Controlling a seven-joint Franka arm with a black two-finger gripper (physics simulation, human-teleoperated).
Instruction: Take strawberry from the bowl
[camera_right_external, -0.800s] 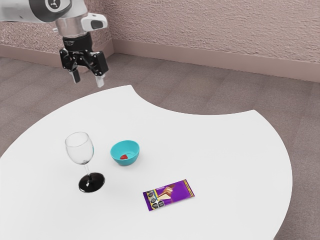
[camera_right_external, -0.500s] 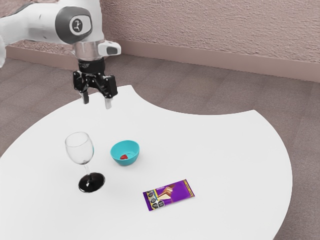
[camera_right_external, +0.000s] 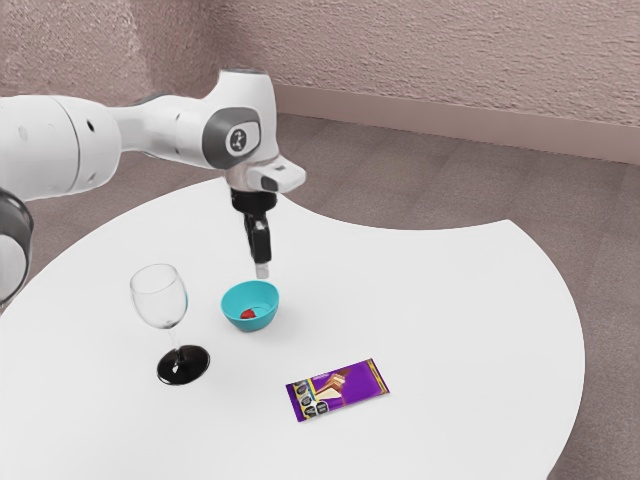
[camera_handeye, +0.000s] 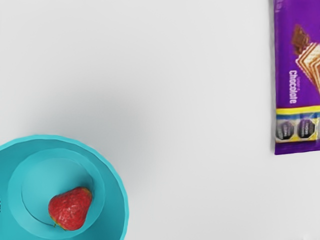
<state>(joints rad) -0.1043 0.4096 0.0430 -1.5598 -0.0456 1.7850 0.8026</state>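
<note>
Strawberry (camera_handeye: 70, 208) and bowl (camera_handeye: 114, 202) are together: the red fruit lies on the bottom of the turquoise bowl, off its centre, with a thin bit of green at one edge. The bowl stands upright on the white table (camera_right_external: 450, 320). Over the table, the black gripper (camera_right_external: 262, 268) points downward near the bowl's far rim as the exterior view has it, clear of the strawberry. It is turned edge-on there, so how far open it stands — and whether it has hold of anything — cannot be told. The white arm (camera_right_external: 165, 130) reaches in from the exterior view's left. Beside the bowl, toward the exterior view's left, a clear wine glass (camera_right_external: 160, 300) stands upright on its black foot. A purple packet (camera_right_external: 338, 388) lies flat toward the exterior view's right and nearer that camera, apart from the bowl; it bears a picture of a layered wafer and the word "Chocolate". Beyond the table are a grey-brown floor (camera_right_external: 430, 175) and a rough, pinkish wall (camera_right_external: 430, 60).
</note>
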